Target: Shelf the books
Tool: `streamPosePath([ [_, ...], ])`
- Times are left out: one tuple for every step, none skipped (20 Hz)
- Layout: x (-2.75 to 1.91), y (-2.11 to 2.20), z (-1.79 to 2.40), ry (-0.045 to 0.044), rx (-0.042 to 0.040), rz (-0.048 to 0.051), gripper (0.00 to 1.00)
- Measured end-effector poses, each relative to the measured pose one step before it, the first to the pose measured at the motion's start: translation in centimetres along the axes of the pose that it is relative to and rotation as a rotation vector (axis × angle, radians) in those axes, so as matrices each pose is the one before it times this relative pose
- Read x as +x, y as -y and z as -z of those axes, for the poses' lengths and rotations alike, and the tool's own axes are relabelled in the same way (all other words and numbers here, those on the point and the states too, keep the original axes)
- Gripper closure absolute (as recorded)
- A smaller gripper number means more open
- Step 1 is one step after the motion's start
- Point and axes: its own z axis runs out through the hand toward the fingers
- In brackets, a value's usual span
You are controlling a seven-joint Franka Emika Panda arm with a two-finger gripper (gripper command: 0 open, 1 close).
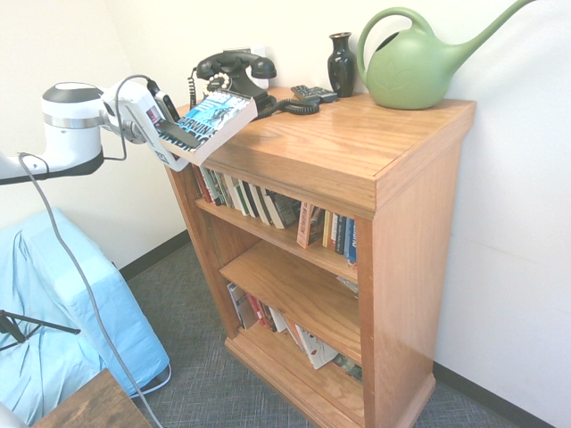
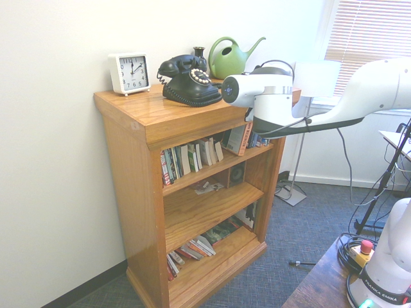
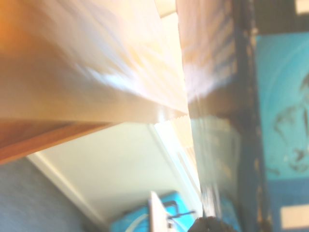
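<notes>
You see the tall oak bookshelf [image 1: 357,178] filling the frame's centre, a black rotary telephone [image 1: 234,73] on its top. At upper left, your white gripper [image 1: 183,135] has its jaws clenched on the thick blue-and-black paperback book [image 1: 212,118], tilted above the shelf's top left corner.

The white arm [image 1: 67,134] reaches nearly level, its fingers [image 1: 183,135] clamped shut.

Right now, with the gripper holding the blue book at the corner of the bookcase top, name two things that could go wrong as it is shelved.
1. The gripper grips the blue book near one end, tilted over the bookcase corner; it may slip or pivot.
2. The black telephone and its coiled cord sit just behind the book; a swing could snag or knock them.
</notes>
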Motion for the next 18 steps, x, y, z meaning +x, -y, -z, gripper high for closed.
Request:
streamPosePath([
  [-0.155, -1.429, 0.133, 0.03711, 0.04118, -0.01103, 1.0],
  [-0.428, -1.289, -0.036, 0.04166, 0.04297, -0.00871, 1.0],
  [-0.563, -1.172, -0.327, 0.04248, 0.0411, -0.00785, 1.0],
  [-0.599, -1.133, -0.624, 0.04435, 0.03782, -0.00877, 1.0],
  [-0.592, -1.18, -0.856, 0.04386, 0.03577, -0.00881, 1.0],
  [-0.587, -1.128, -0.922, 0.04324, 0.03709, -0.00929, 1.0],
  [-0.545, -1.063, -1.052, 0.0421, 0.03988, -0.01467, 1.0],
  [-0.585, -0.949, -1.174, 0.0329, 0.03863, -0.01061, 1.0],
  [-0.835, -0.757, -1.213, 0.02438, 0.03836, -0.00236, 1.0],
  [-1.115, -0.618, -1.511, 0.02679, 0.03152, -0.00146, 1.0],
  [-1.166, -0.65, -1.782, 0.03162, 0.02476, -0.00168, 1.0],
  [-1.396, -0.565, -1.804, 0.02536, 0.02384, 0.00543, 1.0],
  [-1.572, -0.565, -1.882, 0.01736, 0.01901, 0.00832, 1.0],
  [-1.638, -0.515, -1.913, 0.01066, 0.02074, 0.01138, 1.0],
  [-1.82, -0.584, -2.004, 0.00654, 0.01867, 0.01351, 1.0],
  [-1.454, -0.494, -1.796, 0.00186, 0.01732, 0.01283, 1.0],
  [-0.31, 0.023, -1.077, -0.00337, 0.01901, 0.00532, 1.0],
  [0.082, 0.088, -0.803, -0.00221, 0.01619, 0.00376, 1.0],
])
